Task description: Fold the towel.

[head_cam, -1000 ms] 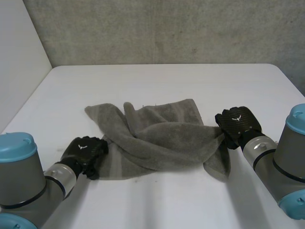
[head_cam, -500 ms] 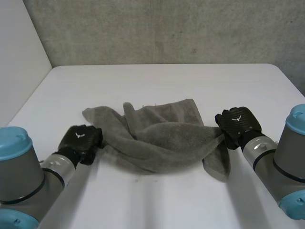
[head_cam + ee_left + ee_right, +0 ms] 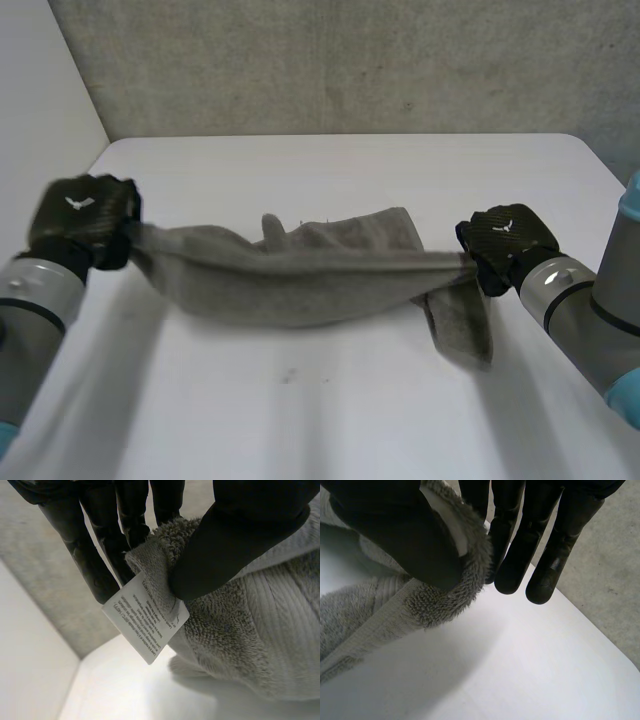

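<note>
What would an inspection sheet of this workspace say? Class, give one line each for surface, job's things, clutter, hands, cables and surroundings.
surface: white table, with one small dark speck near its front.
job's things: grey towel, not yet folded, stretched between the left hand and the right hand, its middle sagging low; a white care label at the corner that the left hand holds.
clutter: nothing seen.
hands: left hand pinches a towel corner between thumb and fingers; right hand pinches the opposite end the same way.
cables: nothing seen.
surroundings: rough grey wall behind the table; white panel at its left.
</note>
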Action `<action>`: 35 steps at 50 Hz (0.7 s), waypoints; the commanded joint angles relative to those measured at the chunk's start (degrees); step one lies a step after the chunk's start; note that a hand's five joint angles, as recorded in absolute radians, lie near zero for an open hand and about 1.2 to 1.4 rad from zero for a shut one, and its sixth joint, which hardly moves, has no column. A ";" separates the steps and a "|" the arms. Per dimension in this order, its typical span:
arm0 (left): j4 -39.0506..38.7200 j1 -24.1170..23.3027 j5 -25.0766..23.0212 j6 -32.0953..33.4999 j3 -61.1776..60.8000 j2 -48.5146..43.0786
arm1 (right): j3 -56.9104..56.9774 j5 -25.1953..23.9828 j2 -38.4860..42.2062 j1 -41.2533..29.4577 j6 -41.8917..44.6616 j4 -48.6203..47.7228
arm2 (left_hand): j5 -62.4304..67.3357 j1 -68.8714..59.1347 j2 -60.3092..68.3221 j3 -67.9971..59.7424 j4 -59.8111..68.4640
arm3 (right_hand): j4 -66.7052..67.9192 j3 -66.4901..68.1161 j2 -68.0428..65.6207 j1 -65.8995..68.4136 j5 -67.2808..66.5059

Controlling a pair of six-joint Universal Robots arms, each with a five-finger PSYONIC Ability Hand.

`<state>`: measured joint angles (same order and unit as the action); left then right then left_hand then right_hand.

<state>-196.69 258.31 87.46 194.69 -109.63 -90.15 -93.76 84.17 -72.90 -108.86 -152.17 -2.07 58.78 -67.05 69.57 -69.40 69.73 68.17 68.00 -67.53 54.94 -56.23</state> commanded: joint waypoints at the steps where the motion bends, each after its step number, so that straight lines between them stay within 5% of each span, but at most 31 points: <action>1: 2.89 2.90 -0.97 -0.19 -0.85 0.42 | 0.77 -0.05 -0.14 -0.38 0.20 2.07 | 11.22 -12.95 10.43 -10.60 10.27 | 11.83 12.00 -12.47 25.06 -13.77; 9: 11.15 0.79 -1.06 -0.54 0.03 3.75 | 2.53 -0.14 -7.96 0.41 0.82 6.73 | 11.22 -12.95 10.43 -10.60 10.27 | 11.83 12.00 -12.47 25.06 -13.77; 17: 21.94 -0.26 -2.82 -4.23 10.38 13.15 | 15.68 -2.07 -16.83 0.41 6.88 22.87 | 11.22 -12.95 10.43 -10.60 10.27 | 11.83 12.00 -12.47 25.06 -13.77; 28: 26.80 -0.26 -2.91 -4.67 16.47 8.79 | 25.20 -3.92 -15.17 1.37 11.98 33.27 | 11.22 -12.95 10.43 -10.60 10.27 | 11.83 12.00 -12.47 25.06 -13.77; 35: 26.71 -0.53 -2.56 -4.32 17.87 -6.70 | 26.95 -1.82 -0.60 0.41 17.51 33.45 | 11.22 -12.95 10.43 -10.60 10.27 | 11.83 12.00 -12.47 25.06 -13.77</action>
<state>-169.55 257.96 84.64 189.95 -92.62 -84.00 -67.73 80.64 -83.90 -107.73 -138.31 31.75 58.79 -67.06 69.64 -69.50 69.76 68.19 68.00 -67.53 54.94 -56.43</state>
